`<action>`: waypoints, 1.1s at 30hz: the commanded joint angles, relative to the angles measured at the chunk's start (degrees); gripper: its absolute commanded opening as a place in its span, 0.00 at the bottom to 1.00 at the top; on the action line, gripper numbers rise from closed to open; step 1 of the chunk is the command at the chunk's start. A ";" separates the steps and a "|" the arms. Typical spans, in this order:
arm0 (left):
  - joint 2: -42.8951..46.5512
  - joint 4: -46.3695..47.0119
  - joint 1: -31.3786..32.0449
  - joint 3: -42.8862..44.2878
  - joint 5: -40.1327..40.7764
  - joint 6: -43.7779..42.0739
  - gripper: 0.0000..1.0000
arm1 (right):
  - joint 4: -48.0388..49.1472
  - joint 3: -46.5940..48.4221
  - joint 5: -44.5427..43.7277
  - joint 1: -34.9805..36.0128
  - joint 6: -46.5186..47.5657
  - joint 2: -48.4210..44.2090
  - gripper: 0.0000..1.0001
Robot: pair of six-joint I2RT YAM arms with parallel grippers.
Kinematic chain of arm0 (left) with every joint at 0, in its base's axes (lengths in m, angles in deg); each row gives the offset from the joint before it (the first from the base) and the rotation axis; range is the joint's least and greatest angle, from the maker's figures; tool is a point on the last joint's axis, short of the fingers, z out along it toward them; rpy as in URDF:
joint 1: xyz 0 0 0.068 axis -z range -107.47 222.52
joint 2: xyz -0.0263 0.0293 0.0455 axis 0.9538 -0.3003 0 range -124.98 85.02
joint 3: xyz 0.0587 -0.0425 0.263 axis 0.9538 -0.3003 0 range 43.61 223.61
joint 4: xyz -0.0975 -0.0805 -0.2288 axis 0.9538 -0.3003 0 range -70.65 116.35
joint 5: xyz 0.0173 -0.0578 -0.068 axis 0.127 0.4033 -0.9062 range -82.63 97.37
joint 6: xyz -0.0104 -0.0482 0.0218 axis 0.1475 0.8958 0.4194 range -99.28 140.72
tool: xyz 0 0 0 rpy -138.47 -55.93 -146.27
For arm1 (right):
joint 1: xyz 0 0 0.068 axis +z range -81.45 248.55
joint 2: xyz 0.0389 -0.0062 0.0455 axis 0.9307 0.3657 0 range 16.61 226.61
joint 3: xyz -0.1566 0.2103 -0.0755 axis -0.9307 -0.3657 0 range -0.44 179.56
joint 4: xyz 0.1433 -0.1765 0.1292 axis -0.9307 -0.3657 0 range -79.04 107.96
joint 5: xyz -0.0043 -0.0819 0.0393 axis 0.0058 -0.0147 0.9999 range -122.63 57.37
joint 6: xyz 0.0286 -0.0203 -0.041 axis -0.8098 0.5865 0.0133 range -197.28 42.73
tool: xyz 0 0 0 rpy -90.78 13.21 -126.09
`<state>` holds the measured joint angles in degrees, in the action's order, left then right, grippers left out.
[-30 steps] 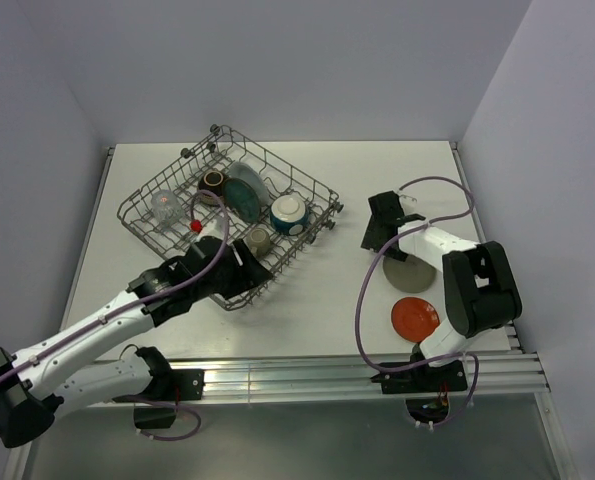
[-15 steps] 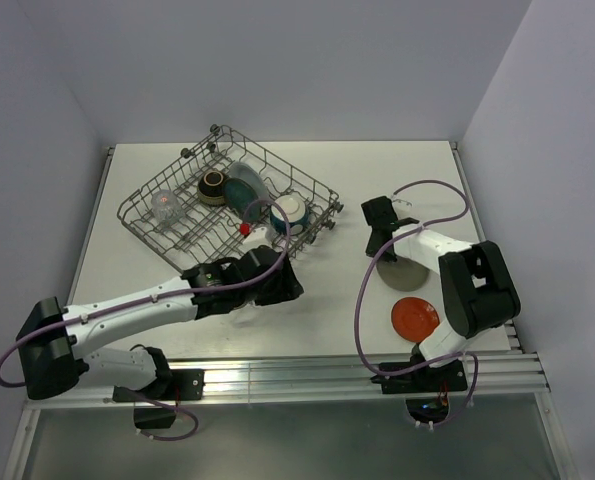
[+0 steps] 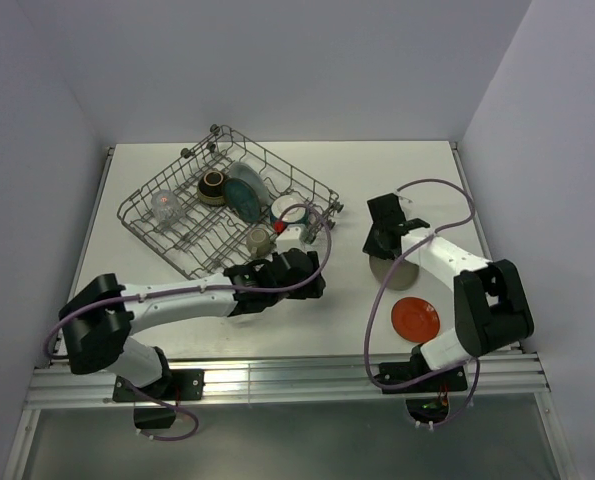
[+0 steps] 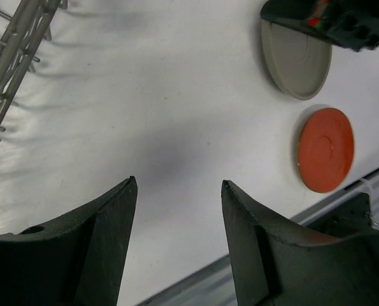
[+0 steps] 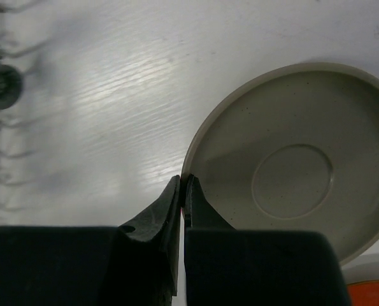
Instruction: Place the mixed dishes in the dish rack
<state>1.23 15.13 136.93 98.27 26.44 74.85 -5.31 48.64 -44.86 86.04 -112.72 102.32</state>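
Two dishes sit outside the grey wire dish rack (image 3: pixel 167 170). Left gripper (image 4: pixel 178 183) has swung out of it, part open and empty. Right gripper (image 5: pixel 183 182), fingers pressed together, now holds the rim of the pale grey round plate (image 5: pixel 291 166), which is tilted up off the table beside the red-orange saucer (image 3: pixel 415 318). Passing the plate to the left gripper looks next.

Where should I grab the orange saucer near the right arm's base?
Take the red-orange saucer by its thin rim, probably from above at its left edge: it lies flat on the table, so only the rim offers purchase, and the right arm crowds its right side.
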 commanded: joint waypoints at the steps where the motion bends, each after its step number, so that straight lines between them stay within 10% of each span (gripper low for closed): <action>1: -4.00 7.18 0.72 2.65 2.46 -4.03 0.61 | 1.21 -0.30 7.74 0.52 -3.84 -4.23 0.00; 17: -15.61 24.84 2.04 6.51 -1.31 -8.68 0.62 | 4.28 -1.62 15.21 3.86 -9.29 -6.35 0.00; 33: -21.76 23.36 1.96 10.38 -1.14 -7.98 0.64 | 6.65 -2.94 20.75 5.00 -10.70 -9.77 0.00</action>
<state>-19.42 36.59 138.52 105.85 25.28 67.92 -1.90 46.71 -28.23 90.35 -121.81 94.72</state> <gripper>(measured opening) 0.634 0.026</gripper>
